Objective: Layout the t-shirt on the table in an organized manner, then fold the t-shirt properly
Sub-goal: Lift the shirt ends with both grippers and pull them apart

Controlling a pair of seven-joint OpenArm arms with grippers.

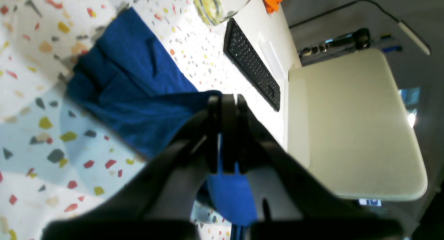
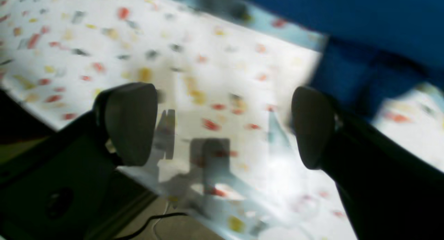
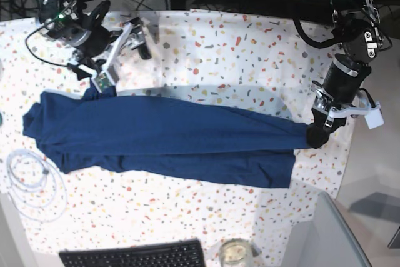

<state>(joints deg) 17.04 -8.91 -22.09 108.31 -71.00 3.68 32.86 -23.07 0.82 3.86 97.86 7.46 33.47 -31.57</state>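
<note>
The navy t-shirt [image 3: 169, 139] lies stretched in a long band across the speckled table [image 3: 237, 54]. My left gripper [image 3: 315, 134] is shut on the shirt's right end. In the left wrist view the closed fingers [image 1: 227, 101] pinch blue cloth, and the t-shirt [image 1: 138, 87] trails away over the table [image 1: 34, 59]. My right gripper [image 3: 124, 65] stands open just above the shirt's upper left corner. The right wrist view shows this gripper [image 2: 220, 125] with its pads wide apart and empty over the table [image 2: 208, 70]. The t-shirt [image 2: 364, 25] lies beyond the right pad.
A black keyboard [image 3: 134, 256] and a glass jar [image 3: 234, 253] sit at the near edge. A coiled white cable [image 3: 31, 182] lies at the left, close to the shirt. A plain pale surface [image 3: 331, 236] adjoins the table's near right corner.
</note>
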